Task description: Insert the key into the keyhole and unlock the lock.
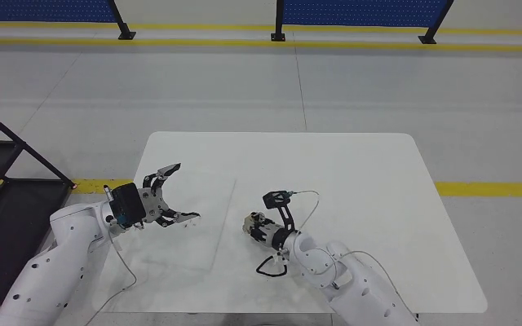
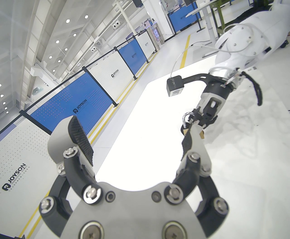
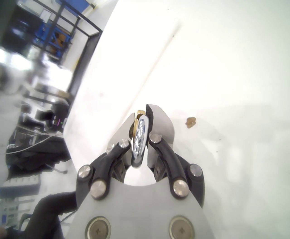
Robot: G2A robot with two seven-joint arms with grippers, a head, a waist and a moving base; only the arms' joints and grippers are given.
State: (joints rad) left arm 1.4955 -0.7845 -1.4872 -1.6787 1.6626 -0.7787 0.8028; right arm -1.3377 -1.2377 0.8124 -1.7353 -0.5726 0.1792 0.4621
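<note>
Your right end effector [image 3: 142,113] clamps the brass, chrome-shackled padlock [image 3: 139,135]; left end effector [image 2: 132,126] spread, empty. Hold the keyhole steady.

We're in a big indoor hall here, a robot test floor rather than any home or office. A pale, glossy floor [image 1: 245,81] runs wide in every direction, and yellow lines [image 1: 481,188] cross it like factory lane marks. Blue partition panels [image 1: 359,11] on black feet fence off the work area. In the left wrist view they alternate with white panels [image 2: 102,77] in a long row. Overhead there's a high white ceiling with round lamps [image 2: 68,20] set into it. A plain white table [image 1: 367,163] stands out in the open, with a black metal frame [image 1: 33,153] just off its left side. Desks on tall legs [image 2: 210,27] stand along the far aisle.
</note>
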